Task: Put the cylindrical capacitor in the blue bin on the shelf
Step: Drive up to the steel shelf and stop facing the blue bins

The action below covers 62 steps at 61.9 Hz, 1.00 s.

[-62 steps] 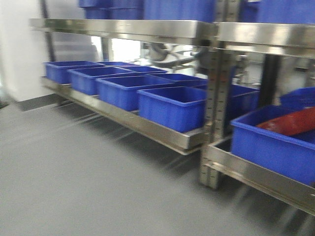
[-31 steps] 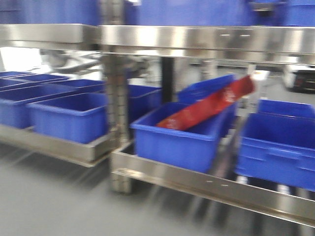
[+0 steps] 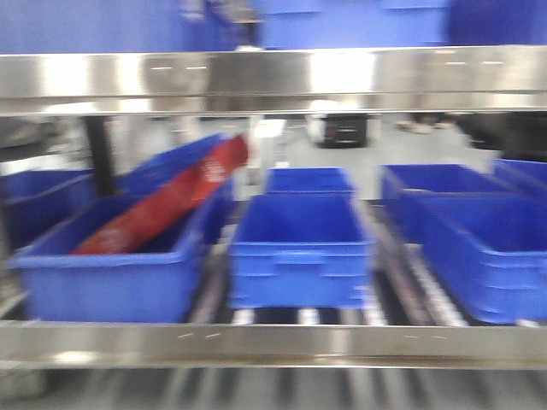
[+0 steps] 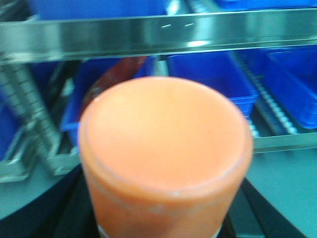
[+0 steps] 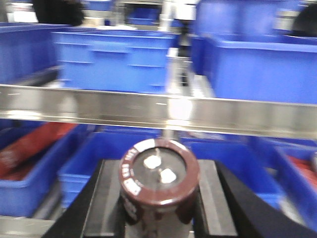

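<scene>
Shelf (image 3: 273,343): blue bins stand on its lower tier.
Left bin (image 3: 102,282), 8 o'clock: a long red item (image 3: 162,205) leans inside, its top end over the rim.
Middle bin (image 3: 299,273), 6 o'clock: bare blue floor shows.
Left claw (image 4: 163,220): closed around the orange cylinder (image 4: 166,144), in front of the shelf.
Right claw (image 5: 158,206): closed around a brown can (image 5: 158,173).

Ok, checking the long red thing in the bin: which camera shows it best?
The front view: the red item lies slanted across its blue bin, nearly whole. The left wrist view shows only a sliver above the orange cylinder; the right wrist view, a blurred part at lower left.
</scene>
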Motion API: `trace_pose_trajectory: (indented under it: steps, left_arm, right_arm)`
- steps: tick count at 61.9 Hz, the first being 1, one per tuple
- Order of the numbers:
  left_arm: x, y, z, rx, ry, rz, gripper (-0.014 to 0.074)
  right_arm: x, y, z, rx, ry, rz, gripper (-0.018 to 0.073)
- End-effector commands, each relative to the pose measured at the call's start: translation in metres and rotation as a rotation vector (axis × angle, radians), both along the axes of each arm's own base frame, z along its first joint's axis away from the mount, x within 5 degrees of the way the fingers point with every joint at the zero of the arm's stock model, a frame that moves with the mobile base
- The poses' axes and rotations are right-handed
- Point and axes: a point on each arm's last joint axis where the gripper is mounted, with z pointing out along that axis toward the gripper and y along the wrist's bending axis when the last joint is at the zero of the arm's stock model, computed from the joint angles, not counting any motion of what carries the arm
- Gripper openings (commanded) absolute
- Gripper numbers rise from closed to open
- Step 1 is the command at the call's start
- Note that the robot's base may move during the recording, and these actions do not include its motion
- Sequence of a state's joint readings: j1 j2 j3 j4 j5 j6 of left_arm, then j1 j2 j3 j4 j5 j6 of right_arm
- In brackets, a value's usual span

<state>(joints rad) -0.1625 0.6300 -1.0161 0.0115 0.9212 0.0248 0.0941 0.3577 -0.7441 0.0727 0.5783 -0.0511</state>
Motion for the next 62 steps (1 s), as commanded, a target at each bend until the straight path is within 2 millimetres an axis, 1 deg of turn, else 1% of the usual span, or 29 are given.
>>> trace_pose_trajectory:
  steps: [1, 62]
  left_arm:
    - [-0.0013, -0.0007, 0.0044, -0.009, -0.035, -0.009, -0.0111]
    - [-0.0011, -0.0005, 0.0046, -0.006, -0.038, -0.007, -0.0111]
  right_arm:
    - [-0.0004, -0.0007, 0.0028, -0.005, -0.035, -0.007, -0.0162]
    - [-0.0004, -0.0007, 0.0028, -0.005, -0.035, -0.007, -0.0162]
